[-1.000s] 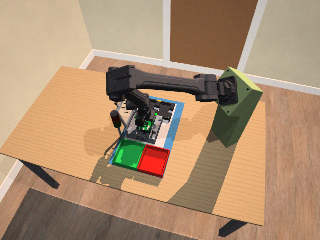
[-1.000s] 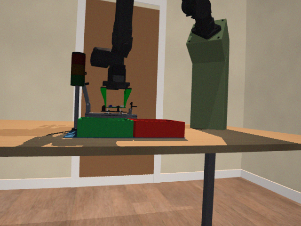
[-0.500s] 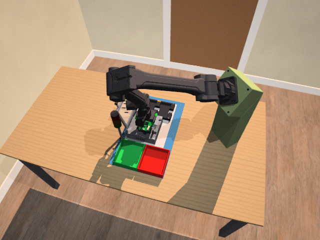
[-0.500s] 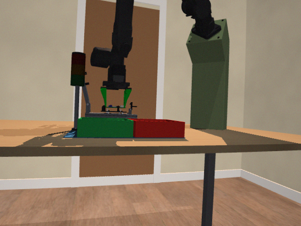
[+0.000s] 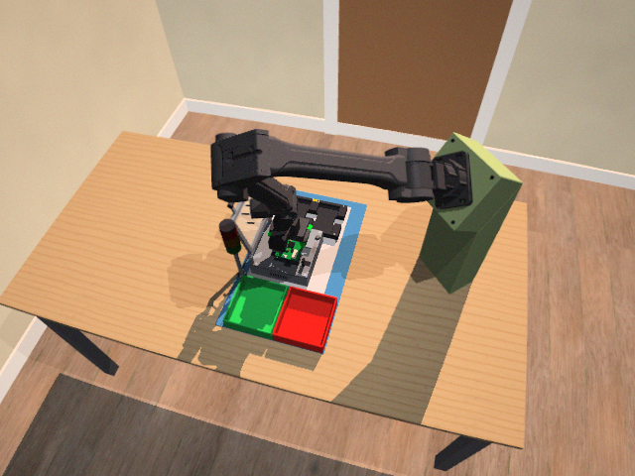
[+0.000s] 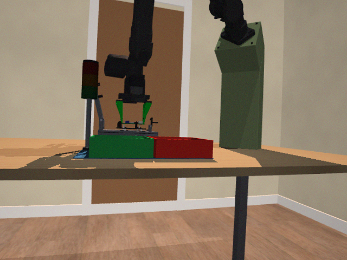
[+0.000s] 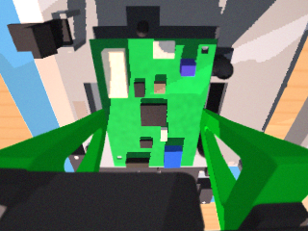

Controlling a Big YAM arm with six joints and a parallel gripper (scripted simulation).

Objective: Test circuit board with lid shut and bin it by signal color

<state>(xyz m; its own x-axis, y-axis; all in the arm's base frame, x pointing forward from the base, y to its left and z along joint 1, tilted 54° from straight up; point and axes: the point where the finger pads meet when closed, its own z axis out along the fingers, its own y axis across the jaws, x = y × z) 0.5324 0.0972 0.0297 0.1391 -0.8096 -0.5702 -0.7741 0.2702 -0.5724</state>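
The green circuit board is face up between my green fingers, its white connector toward the far end in the wrist view. My gripper is shut on the board's long sides. It holds the board level and low over the tester's plate. It also shows in the side view. I cannot tell whether the board touches the plate. The tester's lid stands open on the left. The signal tower is dark. The latch hook stands at the tester's right edge.
The green bin and the red bin stand side by side in front of the tester on the blue mat. The black tray lies behind the tester. The arm's olive base block stands at the right.
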